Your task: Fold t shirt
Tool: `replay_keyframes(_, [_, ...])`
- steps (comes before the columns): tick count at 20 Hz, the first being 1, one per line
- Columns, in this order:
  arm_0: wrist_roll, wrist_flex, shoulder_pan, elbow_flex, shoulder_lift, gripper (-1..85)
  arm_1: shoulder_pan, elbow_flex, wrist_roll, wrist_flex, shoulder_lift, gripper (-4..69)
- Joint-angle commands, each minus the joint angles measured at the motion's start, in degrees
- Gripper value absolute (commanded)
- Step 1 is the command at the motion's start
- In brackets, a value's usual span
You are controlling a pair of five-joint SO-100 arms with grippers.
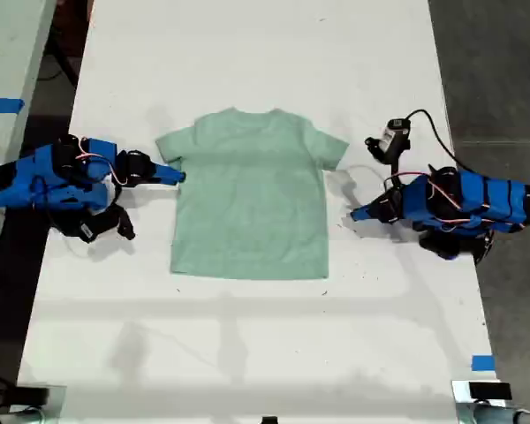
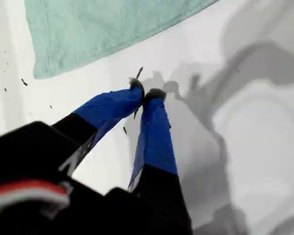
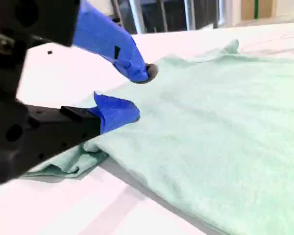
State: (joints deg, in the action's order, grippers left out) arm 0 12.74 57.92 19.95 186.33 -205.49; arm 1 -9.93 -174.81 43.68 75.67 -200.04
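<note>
My second pincer (image 3: 137, 93) is parted, its blue-taped fingertips (image 3: 118, 111) over the sleeve of the pale green t shirt (image 3: 225, 132). The sleeve is bunched under the lower finger, and the shirt lies on the white desk (image 3: 54, 210).

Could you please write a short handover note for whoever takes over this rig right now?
My first gripper: shut, empty, resting on bare table off the t shirt's edge, at the exterior view's right.
My second gripper: partly open, jaws at the sleeve on the exterior view's left, both fingers above the fabric; nothing clamped yet.
The t shirt lies spread flat mid-table, neck away from the exterior camera.
Done: no fold visible.
Left: grip the sleeve, then make every fold.
</note>
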Motion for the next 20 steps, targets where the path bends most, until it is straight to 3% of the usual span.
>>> replay_keyframes(1, [-0.3,0.0,1.2,2.3,-0.3,9.0,0.4,-3.4,0.8,0.4,-0.6,3.8])
replay_keyframes(5, [-0.5,0.0,6.8,2.3,-0.3,9.0,0.4,-3.4,0.8,0.4,-0.6,3.8])
replay_keyframes(6, [-0.5,0.0,7.6,2.3,-0.3,9.0,0.4,-3.4,-2.1,0.4,-0.6,3.6])
replay_keyframes(9, [-5.6,0.0,8.2,2.3,-0.3,9.5,1.1,-3.4,-23.6,0.4,-0.6,3.7])
replay_keyframes(12, [-5.5,0.0,2.7,2.3,-0.3,11.3,0.2,-2.5,-23.6,1.0,-0.7,2.9])
replay_keyframes(13, [-5.6,-1.0,2.0,2.3,-0.5,11.7,-2.1,-1.8,-21.7,-1.9,-0.7,1.2])
replay_keyframes(15, [-6.2,-0.1,4.4,2.3,-0.5,0.1,-5.9,2.7,-19.1,-0.8,-0.3,1.1])
replay_keyframes(16, [-6.3,-0.3,4.7,2.3,-0.5,-0.3,-9.6,6.2,-17.6,1.8,2.5,1.1])
replay_keyframes(18, [-6.3,-0.4,4.0,2.3,-0.5,-0.3,-17.2,18.6,-11.0,3.0,19.1,2.2])
replay_keyframes(20, [-6.0,-0.1,4.7,2.3,-0.5,-0.3,-23.7,33.1,-3.3,-0.4,41.7,10.1])
